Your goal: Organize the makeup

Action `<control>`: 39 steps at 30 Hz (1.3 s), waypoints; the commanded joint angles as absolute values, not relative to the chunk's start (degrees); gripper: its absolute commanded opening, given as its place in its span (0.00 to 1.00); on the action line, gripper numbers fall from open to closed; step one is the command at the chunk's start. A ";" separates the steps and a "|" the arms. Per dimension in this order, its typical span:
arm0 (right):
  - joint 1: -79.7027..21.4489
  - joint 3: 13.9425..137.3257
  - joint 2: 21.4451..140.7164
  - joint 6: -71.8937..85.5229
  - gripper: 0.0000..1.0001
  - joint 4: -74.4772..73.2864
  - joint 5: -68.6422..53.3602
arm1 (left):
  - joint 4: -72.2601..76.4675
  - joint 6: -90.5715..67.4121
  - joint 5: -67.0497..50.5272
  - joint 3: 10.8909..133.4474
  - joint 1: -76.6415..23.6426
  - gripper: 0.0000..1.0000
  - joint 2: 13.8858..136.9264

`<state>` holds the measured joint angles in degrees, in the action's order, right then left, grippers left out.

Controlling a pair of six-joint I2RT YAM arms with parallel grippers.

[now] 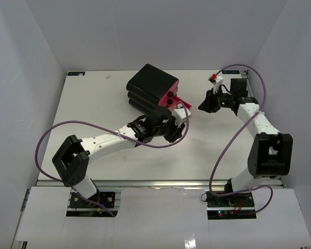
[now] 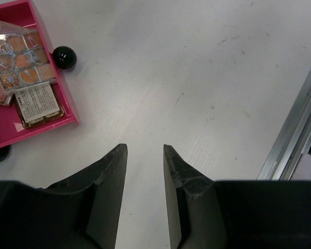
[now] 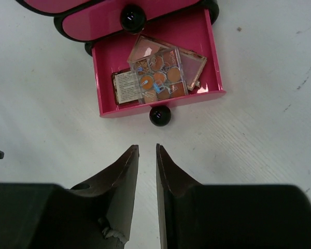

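- The black box stands at the back middle of the bench, with its bottom pink drawer pulled out toward the right.
- Three pieces of makeup lie in the open drawer. A palette with a clear lid and round orange pans lies on top.
- A flat pink palette lies tilted under it, with its corner toward the drawer's right wall.
- A slim case with a printed label lies against the drawer's left side, partly tucked under the clear-lidded palette.
- The drawer's round black knob sticks out from its front. The drawers above it are pushed in.
- The left hand hangs over bare bench just beside the drawer. Its fingers are a little apart and nothing is between them.
- The right hand hangs over bare bench in front of the knob and faces the drawer. Its fingers are almost pressed together, with a thin gap and nothing pinched.
- Neither hand touches the makeup.
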<state>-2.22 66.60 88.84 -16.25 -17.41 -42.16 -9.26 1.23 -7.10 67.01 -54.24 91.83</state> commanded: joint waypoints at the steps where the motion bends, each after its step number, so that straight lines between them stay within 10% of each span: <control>1: -6.36 75.67 98.17 -12.59 0.26 -17.39 -41.52 | -9.48 -1.52 -0.40 64.31 -54.49 0.48 84.89; 17: -13.80 91.51 115.96 -8.56 0.26 -20.19 -30.94 | -19.15 -2.47 27.48 43.25 -54.23 0.83 46.57; 39: -15.91 95.44 122.71 -7.67 0.26 -20.69 -29.58 | -18.02 -3.92 27.48 40.78 -54.23 0.86 43.21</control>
